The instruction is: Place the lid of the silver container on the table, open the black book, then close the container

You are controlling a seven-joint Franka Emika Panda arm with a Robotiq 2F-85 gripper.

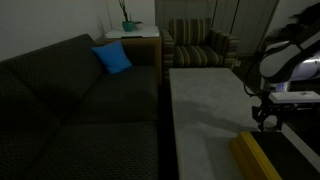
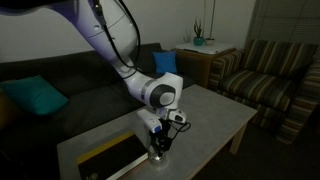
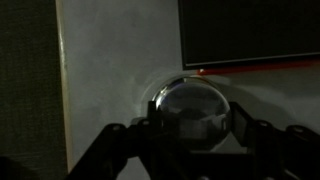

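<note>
hidden: silver container (image 3: 192,112) sat behind the gripper (image 2: 160,146) in one exterior view; the other and the wrist view showed it, as a shiny round dome
lid: lid (image 3: 188,96) looked seated on the container, seam too dark to resolve
cut off: black book (image 3: 250,30) ran out of the wrist view at top and right; its near end also left an exterior view (image 1: 290,152)
murky: whole scene was dim, the book's yellow side (image 1: 255,155) and red edge were the only clear colours on it
gripper: jaws stood apart, one finger on each side of the container; the pads most likely touched it, but couldn't tell whether they gripped it
container spot: on the table (image 3: 110,60), just beside the book's edge, near its corner
book: lay flat, closed, black cover up
around: sofa (image 1: 70,95) with blue cushion (image 1: 112,58) well apart from the book, off the table's other long side; striped armchair (image 1: 200,45) and side table with plant (image 1: 128,28) past the table end far from the book
in the way: arm (image 2: 110,40) crossed in front of the sofa, above the book
</note>
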